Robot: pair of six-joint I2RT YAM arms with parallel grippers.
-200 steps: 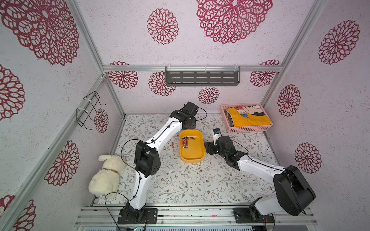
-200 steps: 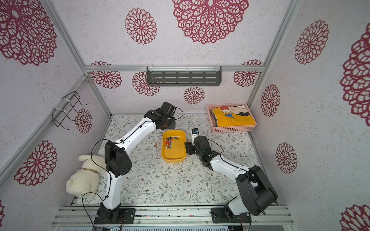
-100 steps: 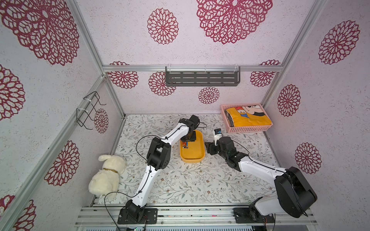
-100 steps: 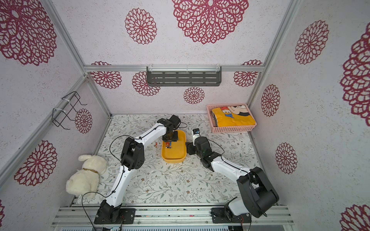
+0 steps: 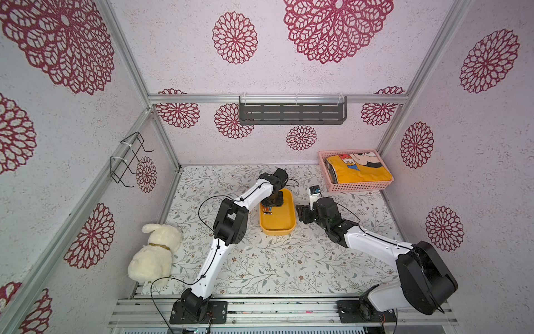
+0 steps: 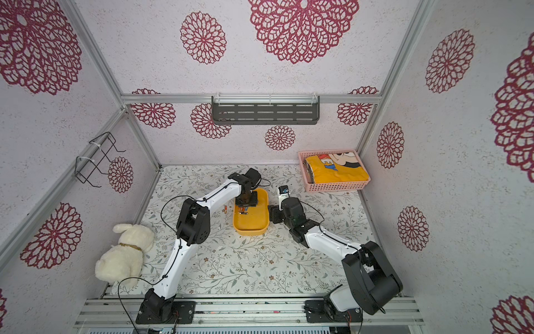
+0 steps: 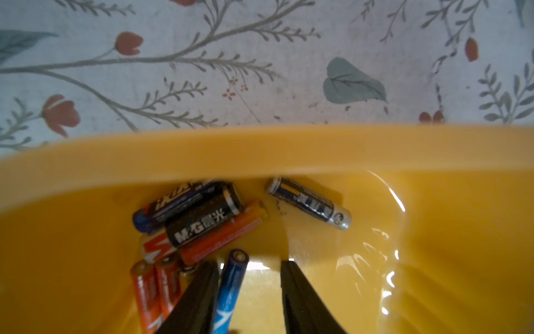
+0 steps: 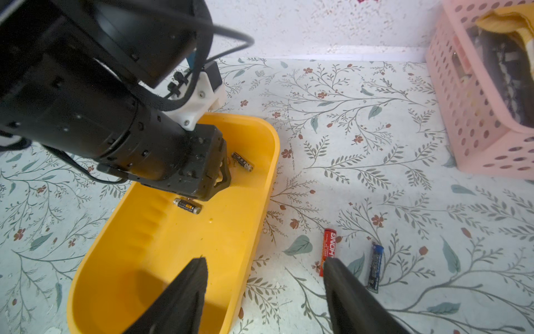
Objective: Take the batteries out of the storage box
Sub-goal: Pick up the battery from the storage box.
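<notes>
Left claw [image 7: 248,263]: inside storage box [image 7: 289,150], jaws part-open astride a bright-blue battery [image 7: 231,292] that lies against one finger; apparently not clamped. Batteries [image 7: 199,219] in box: at least eight, heaped by one end wall. Taken out: red battery [image 8: 328,251] and dark-blue battery [image 8: 375,267], flat on worktop [image 8: 375,115] just beside box. Right claw [image 8: 264,260]: part-open, empty, straddling box's side wall. Progress, judged: early; most stock yet to come out. Pink basket [image 8: 474,115]: well apart, uninvolved.
</notes>
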